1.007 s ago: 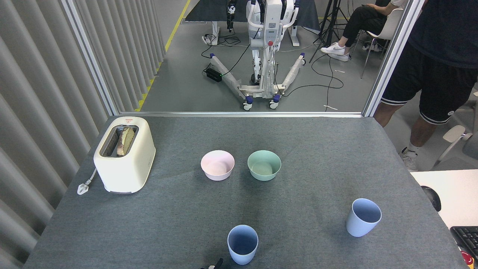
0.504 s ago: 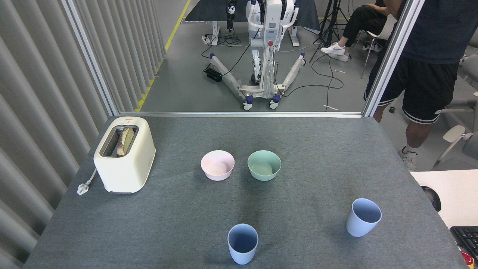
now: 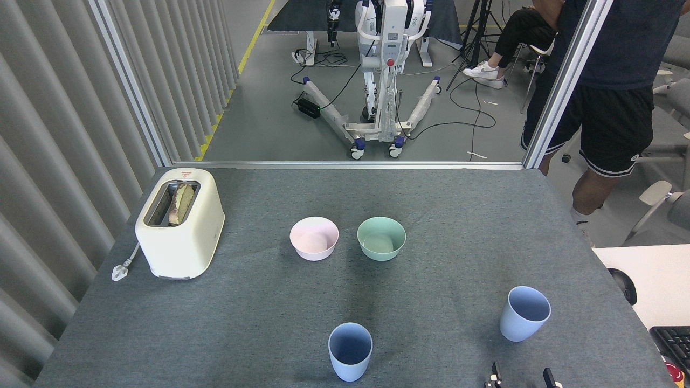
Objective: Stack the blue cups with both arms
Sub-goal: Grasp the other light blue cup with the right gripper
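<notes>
Two pale blue cups stand upright and apart on the grey table (image 3: 242,323). One blue cup (image 3: 350,351) is at the near centre, the other blue cup (image 3: 524,313) at the near right. Only the tips of my right gripper (image 3: 520,378) poke up at the bottom edge, just below the right cup. Its two black fingertips (image 3: 494,373) stand wide apart with nothing between them. My left gripper is out of view.
A pink bowl (image 3: 314,237) and a mint-green bowl (image 3: 381,237) sit side by side mid-table. A cream toaster (image 3: 179,222) with bread stands at the left. A person (image 3: 614,102) stands past the table's far right corner. A white desk with a keyboard (image 3: 671,345) adjoins on the right.
My left gripper's tips, seen at the bottom edge one second ago, have dropped out of view. My right gripper's fingertips have come up at the bottom right. The person has shifted a little.
</notes>
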You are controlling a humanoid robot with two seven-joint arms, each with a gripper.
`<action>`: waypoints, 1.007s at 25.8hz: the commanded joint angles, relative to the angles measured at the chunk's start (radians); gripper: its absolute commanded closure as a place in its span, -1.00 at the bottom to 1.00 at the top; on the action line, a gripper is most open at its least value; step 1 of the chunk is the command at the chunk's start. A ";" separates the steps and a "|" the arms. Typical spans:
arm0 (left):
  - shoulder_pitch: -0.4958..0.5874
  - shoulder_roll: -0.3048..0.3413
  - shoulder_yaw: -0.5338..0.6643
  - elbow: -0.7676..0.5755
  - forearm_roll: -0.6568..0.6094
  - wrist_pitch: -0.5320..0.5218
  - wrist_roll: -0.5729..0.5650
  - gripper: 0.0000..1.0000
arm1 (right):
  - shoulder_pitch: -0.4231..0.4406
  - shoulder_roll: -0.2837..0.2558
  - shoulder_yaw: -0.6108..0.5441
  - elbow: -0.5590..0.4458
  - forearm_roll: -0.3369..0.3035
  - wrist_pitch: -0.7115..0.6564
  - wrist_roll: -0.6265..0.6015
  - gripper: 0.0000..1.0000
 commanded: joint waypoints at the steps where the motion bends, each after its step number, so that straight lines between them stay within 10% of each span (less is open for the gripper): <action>1: -0.007 -0.002 0.014 0.011 0.002 0.016 0.001 -1.00 | -0.056 -0.029 0.004 0.059 -0.002 -0.006 -0.003 -1.00; 26: -0.010 0.000 0.017 0.013 0.002 0.012 0.001 -1.00 | -0.303 -0.033 -0.001 0.375 -0.008 -0.006 -0.057 -1.00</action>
